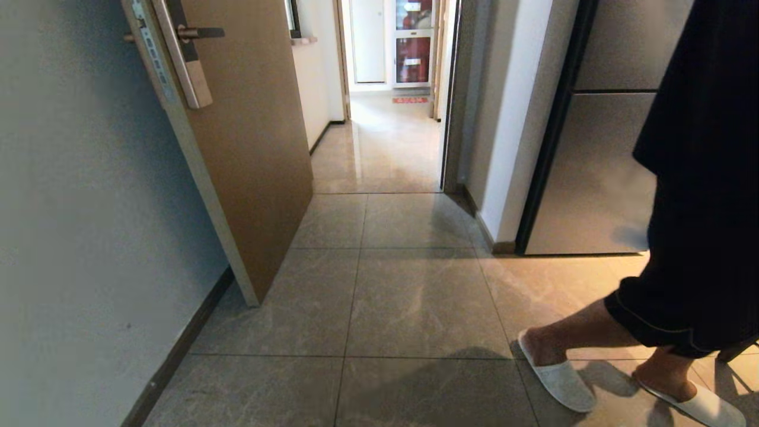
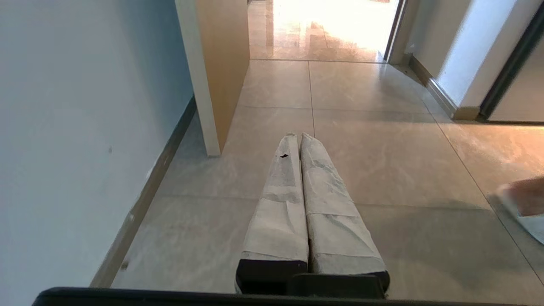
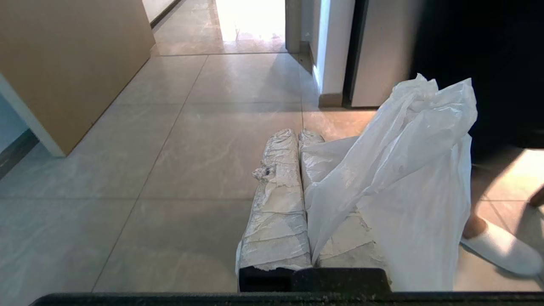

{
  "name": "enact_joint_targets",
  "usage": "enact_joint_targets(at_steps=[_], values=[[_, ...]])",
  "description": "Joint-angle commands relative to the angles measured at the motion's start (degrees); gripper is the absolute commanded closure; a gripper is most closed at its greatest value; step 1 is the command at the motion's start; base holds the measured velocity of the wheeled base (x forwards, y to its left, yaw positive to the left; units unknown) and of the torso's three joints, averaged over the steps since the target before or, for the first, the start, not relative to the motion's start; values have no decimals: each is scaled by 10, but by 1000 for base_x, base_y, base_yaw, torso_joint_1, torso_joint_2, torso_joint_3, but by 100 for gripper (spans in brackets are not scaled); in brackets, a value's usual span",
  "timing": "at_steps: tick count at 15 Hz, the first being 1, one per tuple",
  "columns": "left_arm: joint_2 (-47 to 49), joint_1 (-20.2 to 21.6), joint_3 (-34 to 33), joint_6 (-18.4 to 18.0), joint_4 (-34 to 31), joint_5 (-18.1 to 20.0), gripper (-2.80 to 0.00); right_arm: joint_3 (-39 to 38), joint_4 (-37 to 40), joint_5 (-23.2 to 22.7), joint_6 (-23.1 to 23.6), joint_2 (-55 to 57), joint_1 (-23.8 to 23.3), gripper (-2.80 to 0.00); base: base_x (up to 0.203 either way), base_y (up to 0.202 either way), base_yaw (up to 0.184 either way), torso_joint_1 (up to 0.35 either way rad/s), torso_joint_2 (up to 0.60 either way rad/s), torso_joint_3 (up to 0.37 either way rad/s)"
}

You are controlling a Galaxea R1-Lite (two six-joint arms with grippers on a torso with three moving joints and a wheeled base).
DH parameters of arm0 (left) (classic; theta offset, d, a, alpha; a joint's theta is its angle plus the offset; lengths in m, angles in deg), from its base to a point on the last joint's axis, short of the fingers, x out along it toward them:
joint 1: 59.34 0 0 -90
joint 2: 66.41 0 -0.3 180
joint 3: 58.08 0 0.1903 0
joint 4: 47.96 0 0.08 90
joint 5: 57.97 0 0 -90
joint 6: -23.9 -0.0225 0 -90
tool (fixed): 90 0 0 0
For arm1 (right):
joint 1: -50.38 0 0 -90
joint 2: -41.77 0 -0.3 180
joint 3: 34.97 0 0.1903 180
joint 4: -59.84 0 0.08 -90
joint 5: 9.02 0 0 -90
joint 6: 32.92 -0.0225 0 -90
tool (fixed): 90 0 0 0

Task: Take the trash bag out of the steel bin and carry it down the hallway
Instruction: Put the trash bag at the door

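Hallway (image 1: 385, 148), red floor label (image 1: 410, 100) unreadable

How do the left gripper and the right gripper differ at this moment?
The right gripper is shut on the trash bag, pinched between its fingers and draped over one of them; the left gripper is shut on nothing.
The right gripper's wrapping looks torn and ragged; the left gripper's wrapping is smoother, with one small dark hole.
The right gripper is nearer the person's slipper; the left gripper is nearer the open door.
Both are wrapped in pale tape and point out over the tiled floor.
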Motion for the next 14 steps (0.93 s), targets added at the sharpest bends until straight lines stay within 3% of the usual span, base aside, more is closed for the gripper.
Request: enact_joint_targets(at_steps=[1, 14], values=[[0, 0, 0, 0, 0, 0, 0, 0, 0, 0, 0, 1, 0, 0, 193, 0, 0, 2, 2, 5], [0, 0, 0, 0, 0, 0, 0, 0, 0, 0, 0, 1, 0, 0, 193, 0, 0, 1, 2, 2]])
